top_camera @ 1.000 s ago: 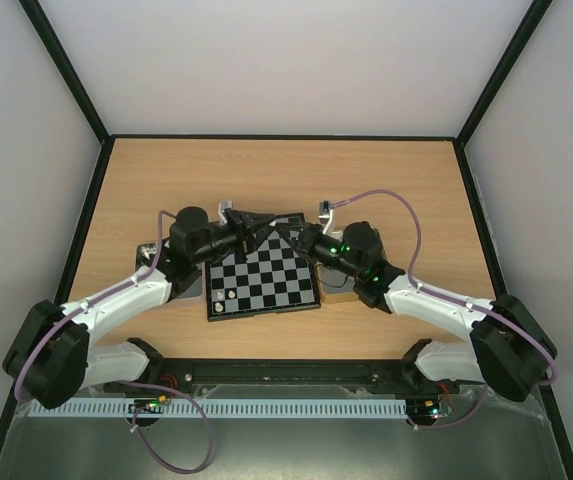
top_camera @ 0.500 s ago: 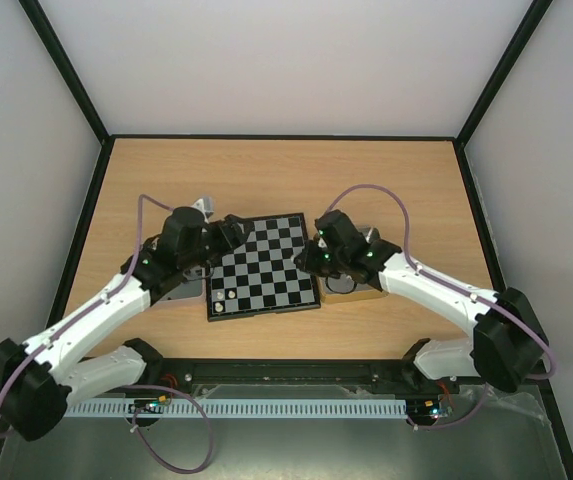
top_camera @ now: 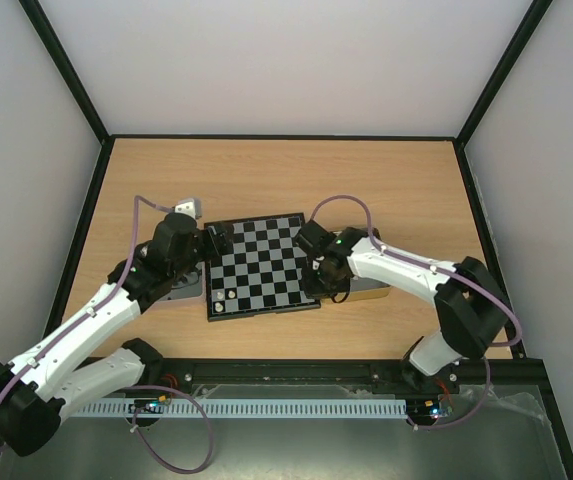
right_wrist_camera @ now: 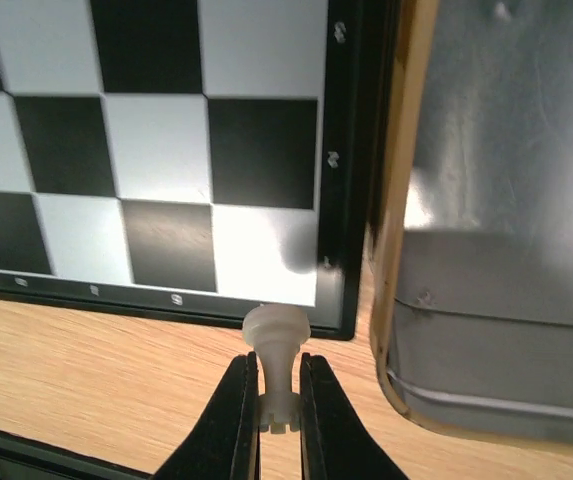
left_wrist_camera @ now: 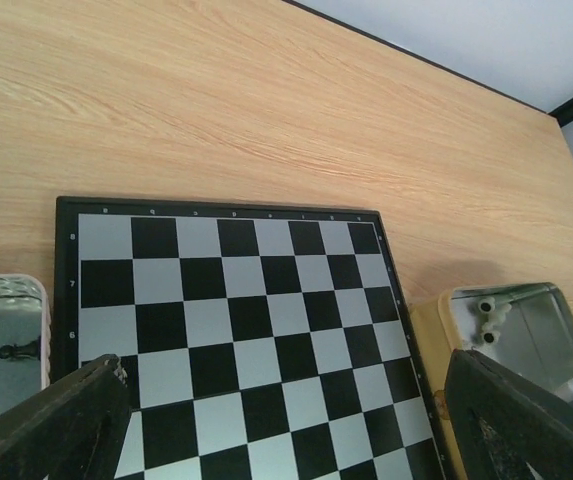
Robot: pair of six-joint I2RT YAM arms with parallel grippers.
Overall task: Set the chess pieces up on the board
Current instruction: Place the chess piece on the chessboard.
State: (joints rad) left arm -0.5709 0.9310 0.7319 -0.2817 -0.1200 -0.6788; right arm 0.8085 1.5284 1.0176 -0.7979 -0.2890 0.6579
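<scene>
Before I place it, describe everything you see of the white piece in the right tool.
The cream-white chessman looks plastic: a wide round end, a slim stem, a small notched end. The right tool pinches its stem between black fingers. The round end points at the board's corner, over the wooden table just outside the border. Type unclear.

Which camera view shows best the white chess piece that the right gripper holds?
The right wrist view: the white chess piece is clamped between the right gripper's fingers, seen close and sharp near the board's corner. In the top external view it is too small and cannot be made out. The left wrist view does not show it.
</scene>
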